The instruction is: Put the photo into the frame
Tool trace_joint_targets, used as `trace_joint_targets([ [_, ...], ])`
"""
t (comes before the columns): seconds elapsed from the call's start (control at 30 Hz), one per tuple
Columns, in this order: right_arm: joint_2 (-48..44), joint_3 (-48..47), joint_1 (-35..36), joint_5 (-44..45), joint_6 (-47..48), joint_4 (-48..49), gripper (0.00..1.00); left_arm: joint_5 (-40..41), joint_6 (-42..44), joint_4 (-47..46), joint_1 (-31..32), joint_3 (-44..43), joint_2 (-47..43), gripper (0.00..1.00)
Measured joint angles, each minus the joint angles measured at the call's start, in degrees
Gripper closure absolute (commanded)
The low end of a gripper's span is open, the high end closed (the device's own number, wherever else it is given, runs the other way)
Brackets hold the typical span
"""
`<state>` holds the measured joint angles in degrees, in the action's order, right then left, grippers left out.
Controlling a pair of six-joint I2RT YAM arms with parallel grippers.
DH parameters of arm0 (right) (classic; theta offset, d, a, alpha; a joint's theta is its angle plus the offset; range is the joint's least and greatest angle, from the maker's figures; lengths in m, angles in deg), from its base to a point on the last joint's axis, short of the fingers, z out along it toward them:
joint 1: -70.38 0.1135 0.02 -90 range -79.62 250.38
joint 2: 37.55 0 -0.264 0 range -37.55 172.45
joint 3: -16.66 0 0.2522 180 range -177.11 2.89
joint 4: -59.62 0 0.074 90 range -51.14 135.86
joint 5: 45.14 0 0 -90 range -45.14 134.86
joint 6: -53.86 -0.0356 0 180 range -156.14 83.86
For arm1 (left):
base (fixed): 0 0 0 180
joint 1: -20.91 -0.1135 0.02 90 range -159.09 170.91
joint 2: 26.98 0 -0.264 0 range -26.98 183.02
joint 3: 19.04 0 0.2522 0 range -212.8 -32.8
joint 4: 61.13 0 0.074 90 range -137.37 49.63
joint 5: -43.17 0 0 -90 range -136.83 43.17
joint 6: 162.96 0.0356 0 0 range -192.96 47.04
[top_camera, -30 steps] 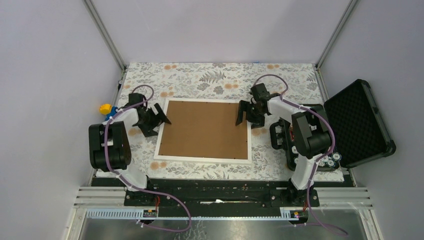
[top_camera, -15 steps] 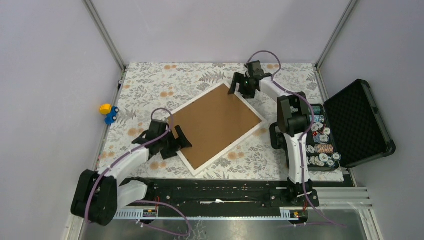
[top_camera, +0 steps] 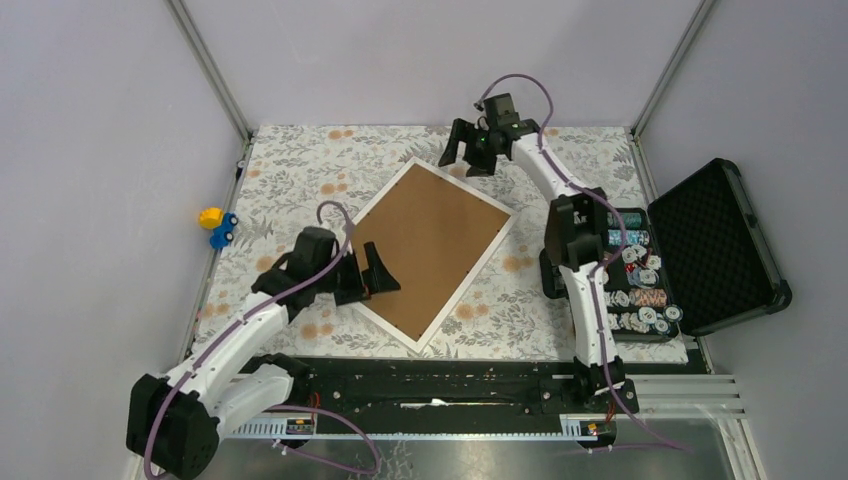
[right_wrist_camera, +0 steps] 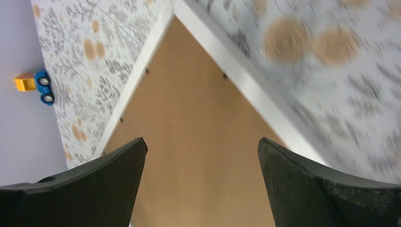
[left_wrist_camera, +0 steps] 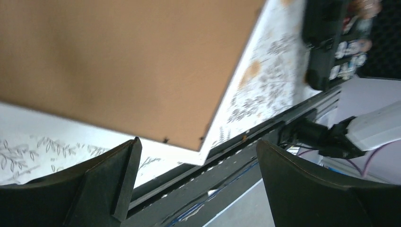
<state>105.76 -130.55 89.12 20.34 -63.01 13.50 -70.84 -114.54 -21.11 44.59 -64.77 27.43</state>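
Floral tablecloth [top_camera: 300, 170] between grey walls [top_camera: 420, 60] bears the frame [top_camera: 430, 245], back up; left gripper [top_camera: 363, 280] and right gripper [top_camera: 468, 155] gape wide.

White frame [right_wrist_camera: 247, 85], brown backing board [top_camera: 432, 252] uppermost, flat, diagonal on floral table [top_camera: 300, 170]

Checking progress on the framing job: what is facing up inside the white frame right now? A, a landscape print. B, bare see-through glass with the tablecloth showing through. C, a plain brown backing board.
C: the frame lies flat on the tablecloth, and the brown backing board fills its middle in all three views.
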Motion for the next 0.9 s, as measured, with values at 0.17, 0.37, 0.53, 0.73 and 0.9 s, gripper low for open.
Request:
trace_joint_targets([
  [0.17,-15.89,15.96,-0.09,4.00,0.92,-3.08,0.05,5.20,4.92,3.23,-0.17,-13.62,1.77,0.01],
  [0.37,-34.51,40.44,-0.63,3.91,0.68,2.27,0.06,11.96,9.07,3.15,-8.39,-28.68,15.93,0.01],
  [0.53,-38.47,52.94,-1.62,3.41,0.68,4.35,0.06,11.13,8.94,0.59,-18.88,-29.77,28.06,0.01],
  [0.73,-39.17,63.60,-2.75,2.38,0.66,7.13,0.11,8.81,10.25,1.46,-23.74,-30.88,41.18,0.01],
  [0.9,-39.58,68.46,-3.02,1.33,-0.98,10.69,0.38,8.02,12.59,2.32,-20.76,-30.53,38.82,0.01],
])
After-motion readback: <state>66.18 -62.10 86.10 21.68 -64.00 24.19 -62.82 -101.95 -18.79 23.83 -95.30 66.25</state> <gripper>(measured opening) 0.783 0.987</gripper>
